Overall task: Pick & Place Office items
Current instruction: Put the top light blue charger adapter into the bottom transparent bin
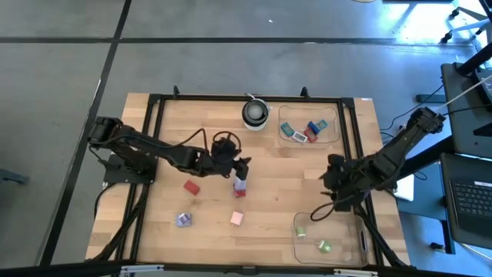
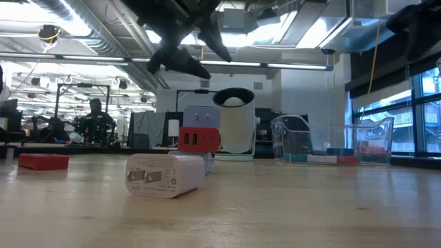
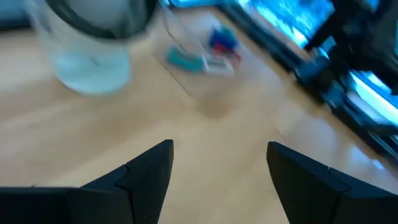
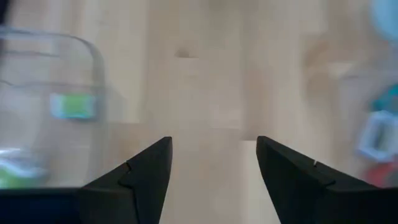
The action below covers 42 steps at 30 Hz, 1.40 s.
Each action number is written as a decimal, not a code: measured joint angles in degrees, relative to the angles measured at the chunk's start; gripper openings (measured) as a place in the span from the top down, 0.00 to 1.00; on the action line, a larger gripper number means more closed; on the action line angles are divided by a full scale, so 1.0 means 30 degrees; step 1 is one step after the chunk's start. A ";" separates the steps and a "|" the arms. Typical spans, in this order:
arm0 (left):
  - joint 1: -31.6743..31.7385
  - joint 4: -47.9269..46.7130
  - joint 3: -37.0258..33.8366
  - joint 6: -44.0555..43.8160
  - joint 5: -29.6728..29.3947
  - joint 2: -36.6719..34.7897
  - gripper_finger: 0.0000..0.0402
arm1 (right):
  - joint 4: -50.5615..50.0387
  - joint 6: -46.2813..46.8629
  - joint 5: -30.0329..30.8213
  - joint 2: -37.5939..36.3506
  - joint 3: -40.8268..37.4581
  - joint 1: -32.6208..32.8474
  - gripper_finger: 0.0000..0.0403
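You have the left gripper (image 1: 237, 164) near the centre of the wooden bench (image 1: 207, 131), hanging above it with its two dark fingers (image 3: 149, 168) spread and nothing between them. Just at its 6 o'clock sits a small stack, a red blocky piece (image 1: 239, 192) (image 2: 199, 140) with a lilac piece behind it, clear of the fingers.

Your right gripper (image 1: 332, 171) hovers at the bench's 3 o'clock side, fingers (image 4: 146, 168) parted and empty over bare wood; it lies between the two clear trays.

Loose pieces on the bench: a flat red block (image 1: 191, 186) (image 2: 43, 161) at 9 o'clock of the stack, a lilac block (image 1: 183, 220) toward 7 o'clock, and a pink block (image 1: 237, 218) at 6 o'clock. In the low view the nearest piece is a white plug-like block (image 2: 164, 175) lying on its side.

The clear plastic tray at 1 o'clock (image 1: 332, 115) holds a teal piece (image 1: 286, 128), a white-framed one (image 1: 298, 136), a red one (image 1: 310, 135) and a blue one (image 1: 315, 126). The clear plastic tray at 5 o'clock (image 1: 350, 254) holds two green pieces (image 1: 301, 230) (image 1: 325, 246).

The round white-and-black object (image 1: 255, 113) (image 2: 234, 118) stands upright at 12 o'clock, just beside the far tray
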 joint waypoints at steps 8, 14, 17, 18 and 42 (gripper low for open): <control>-0.0457 -0.0903 0.1086 0.0198 -0.2920 0.0007 0.36 | -0.1971 -0.4248 0.2581 -0.1655 0.0000 -0.2885 0.42; 0.0043 0.0761 0.1246 0.0228 -0.1608 0.0015 0.36 | -0.1841 -0.6686 0.3477 -0.2524 0.0000 -0.5618 0.42; 0.0279 0.1422 0.1246 0.0247 -0.1228 0.0015 0.36 | -0.0685 -0.7953 0.4355 -0.2664 -0.0007 -0.6920 0.42; 0.0414 0.1506 0.1246 0.0336 -0.1419 0.0015 0.36 | 0.0055 -0.8137 0.4634 -0.2670 -0.0007 -0.7351 0.42; 0.0919 0.1907 0.1253 1.1278 0.5660 0.0015 0.30 | 0.8188 -0.2616 0.2326 -0.2160 -0.0007 -1.1965 0.28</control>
